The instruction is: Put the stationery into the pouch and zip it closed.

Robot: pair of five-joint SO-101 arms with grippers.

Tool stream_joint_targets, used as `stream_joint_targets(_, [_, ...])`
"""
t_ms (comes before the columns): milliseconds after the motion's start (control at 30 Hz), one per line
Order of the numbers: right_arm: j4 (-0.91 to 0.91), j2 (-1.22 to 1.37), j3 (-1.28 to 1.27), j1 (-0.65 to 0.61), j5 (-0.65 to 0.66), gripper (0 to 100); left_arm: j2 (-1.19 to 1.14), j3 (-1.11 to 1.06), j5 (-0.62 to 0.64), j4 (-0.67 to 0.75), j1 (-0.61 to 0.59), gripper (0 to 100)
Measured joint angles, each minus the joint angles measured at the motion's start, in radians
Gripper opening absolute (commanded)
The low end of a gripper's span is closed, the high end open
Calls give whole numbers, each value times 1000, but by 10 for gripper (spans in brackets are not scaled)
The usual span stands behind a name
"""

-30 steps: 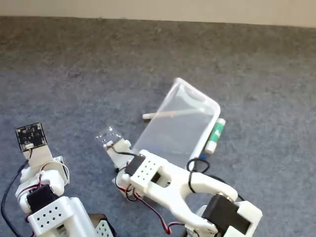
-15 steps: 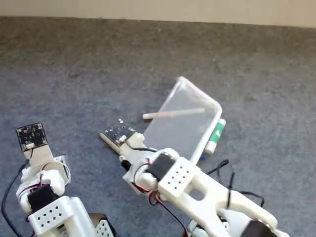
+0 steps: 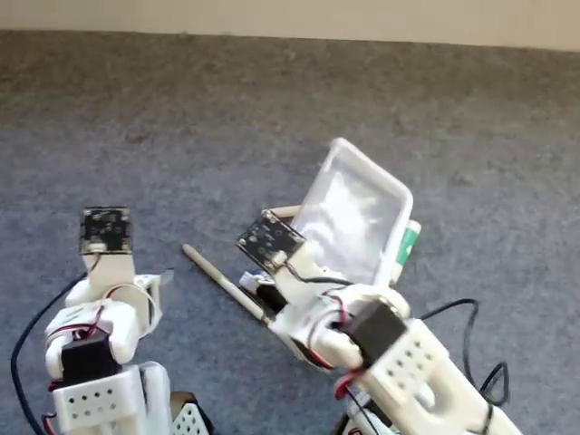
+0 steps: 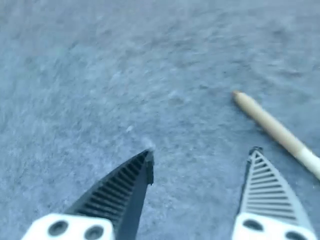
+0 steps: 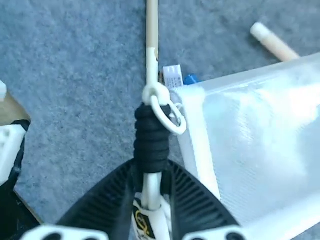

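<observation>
the pen sits clamped between the right gripper jaws and runs out ahead of them. the pouch lies just beside those jaws, with a pencil beyond its far edge. a separate beige and white stick lies ahead of the left gripper, just past one jaw tip.

Tabletop: grey cloth covering, matt, with a rough nap. Pouch: translucent plastic sheet, glossy, with a white cloth-like edge band. Pen: smooth white plastic barrel, black ribbed rubbery grip, white knobbed end with a ring. Left tool: matt plastic, ribbed inner faces.
</observation>
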State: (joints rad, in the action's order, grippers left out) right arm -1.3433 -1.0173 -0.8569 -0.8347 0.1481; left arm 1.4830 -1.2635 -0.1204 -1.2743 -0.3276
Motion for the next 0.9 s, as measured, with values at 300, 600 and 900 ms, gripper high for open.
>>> stream_joint_targets(300, [-32,-276,0,72,52,5,9,196,14,-34,249,284])
stream_joint_targets(600, [-32,-454,0,236,52,5,9,296,130,-34,494,282])
stream_joint_targets(900, [-32,-546,0,258,52,5,11,305,203,74,663,280])
